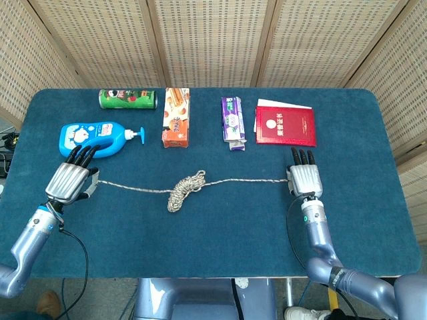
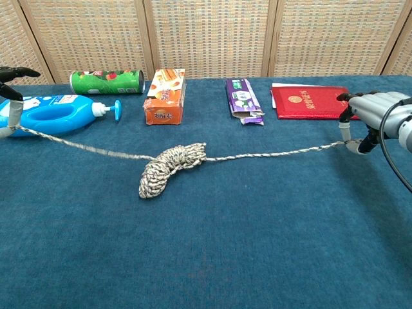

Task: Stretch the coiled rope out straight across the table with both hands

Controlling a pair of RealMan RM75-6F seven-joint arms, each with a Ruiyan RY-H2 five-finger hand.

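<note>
Two hands of mine are far apart over the big dark blue cloth table [image 1: 213, 240]. Between them runs the speckled white rope [image 1: 185, 189], with a small bundle still coiled near the middle and thin lines going out to each side. My left hand [image 1: 69, 180] holds one rope end between thumb and index finger, close to the blue plastic pump bottle [image 1: 93, 139]. My right hand [image 1: 305, 180] pinches the other end, just in front of the flat red book [image 1: 285, 125].
</note>
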